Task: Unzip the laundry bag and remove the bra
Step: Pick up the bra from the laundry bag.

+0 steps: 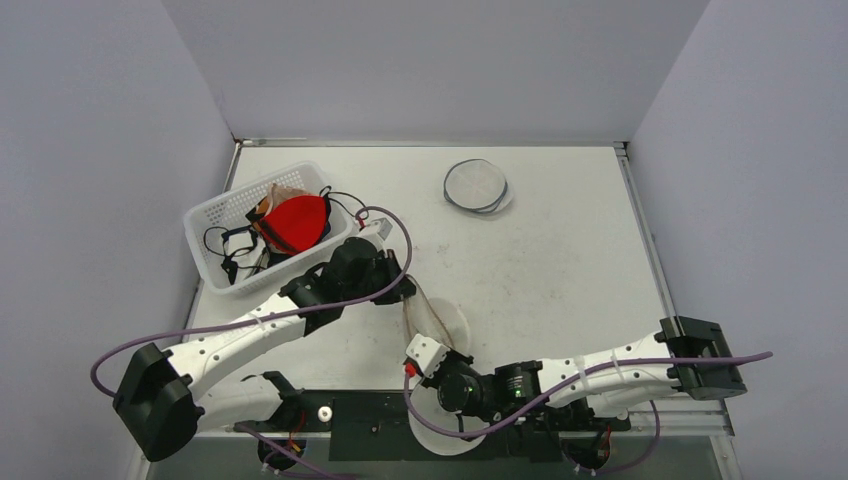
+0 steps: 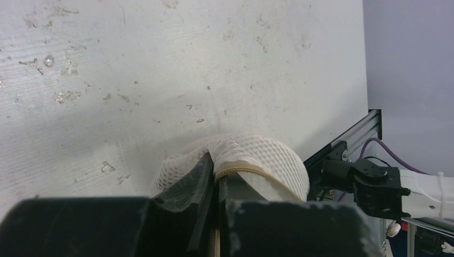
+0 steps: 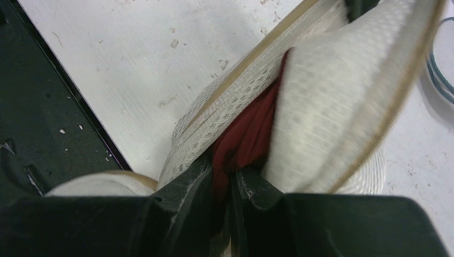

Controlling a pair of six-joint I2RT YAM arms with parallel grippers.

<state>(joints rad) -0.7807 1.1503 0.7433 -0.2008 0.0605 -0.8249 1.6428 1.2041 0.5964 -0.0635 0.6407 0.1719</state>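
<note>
Laundry bag (image 1: 445, 322) sits at the near edge of the counter (image 1: 560, 270), about the middle, right between the two arms, with its near part reaching out over the black rail (image 1: 380, 415) by the arm bases. It's a round white mesh pouch with a tan trim, and both pincers are on it. Left pincer (image 2: 217, 172) comes in from the far-left side and is clamped tight on that tan-trimmed rim, the mesh bulging up over its fingertips in the left wrist view. Right pincer (image 3: 227, 170) is at the bag's near side, jaws almost together, and what's pinched between them is dark red cloth: that's the bra (image 3: 249, 134), showing through a gap between two mesh walls, so the bag is open at least that much. Most of the bra is tucked inside, and only a strip of red shows. How far the zip runs, can't tell from here. Over toward the far-left corner, a white plastic basket (image 1: 205, 215) holds a red garment (image 1: 298, 222) with black straps (image 1: 232, 250) tangled beside it. Well apart from all that, near the middle of the far edge, a second round mesh pouch (image 1: 477, 186) lies flat on the counter.
</note>
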